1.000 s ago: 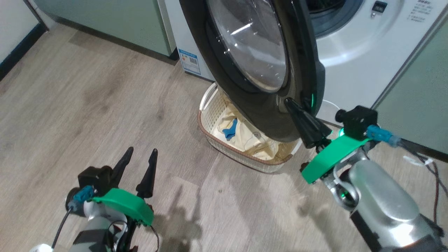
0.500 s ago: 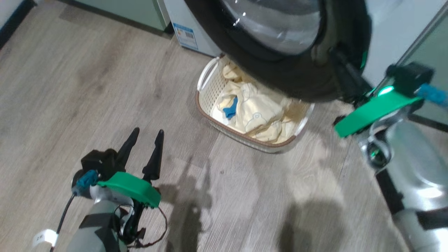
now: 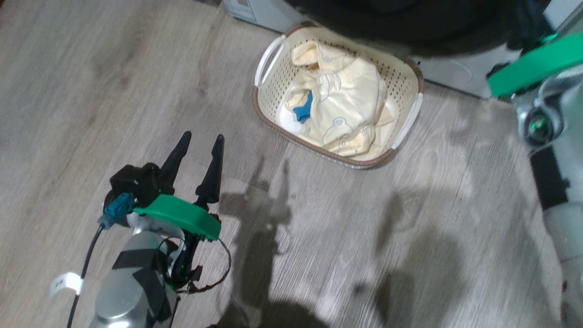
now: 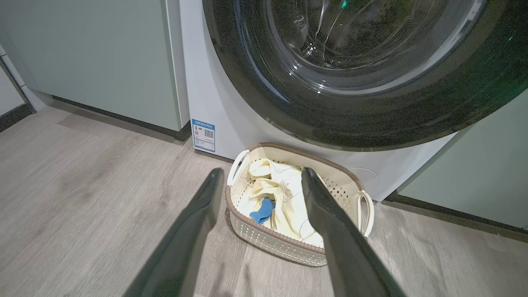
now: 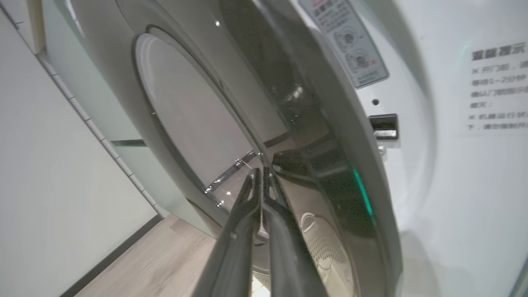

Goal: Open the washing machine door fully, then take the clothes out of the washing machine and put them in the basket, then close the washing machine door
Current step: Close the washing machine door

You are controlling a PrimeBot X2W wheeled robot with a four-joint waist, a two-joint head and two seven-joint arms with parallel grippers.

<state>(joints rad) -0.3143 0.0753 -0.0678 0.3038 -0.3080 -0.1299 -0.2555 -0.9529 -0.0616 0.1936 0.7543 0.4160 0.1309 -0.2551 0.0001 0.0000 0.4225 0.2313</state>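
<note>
Right gripper (image 5: 260, 172), fingers pressed together, noses the glossy black round washing machine door (image 5: 288, 103) to push it shut; left gripper (image 3: 202, 136) idles spread, cream perforated plastic basket (image 3: 403, 79) ahead.

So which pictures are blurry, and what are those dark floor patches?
Head view: smeared, blurry floor; dark patches are the robot's shadows. Left wrist view: sharp, glints on the washing machine door. Right wrist view: door curved by the lens, reflections.

Shown: one basket (image 3: 397, 77) with two white handles (image 3: 266, 61); one heap of pale yellow clothes (image 3: 350, 105), separate garments not countable; one blue piece (image 3: 303, 109); one washing machine (image 4: 231, 119); one door (image 4: 371, 119); more than one sticker (image 4: 203, 135). My left hand (image 3: 202, 135) and my right hand (image 5: 262, 172) make two, with two fingers each.
</note>
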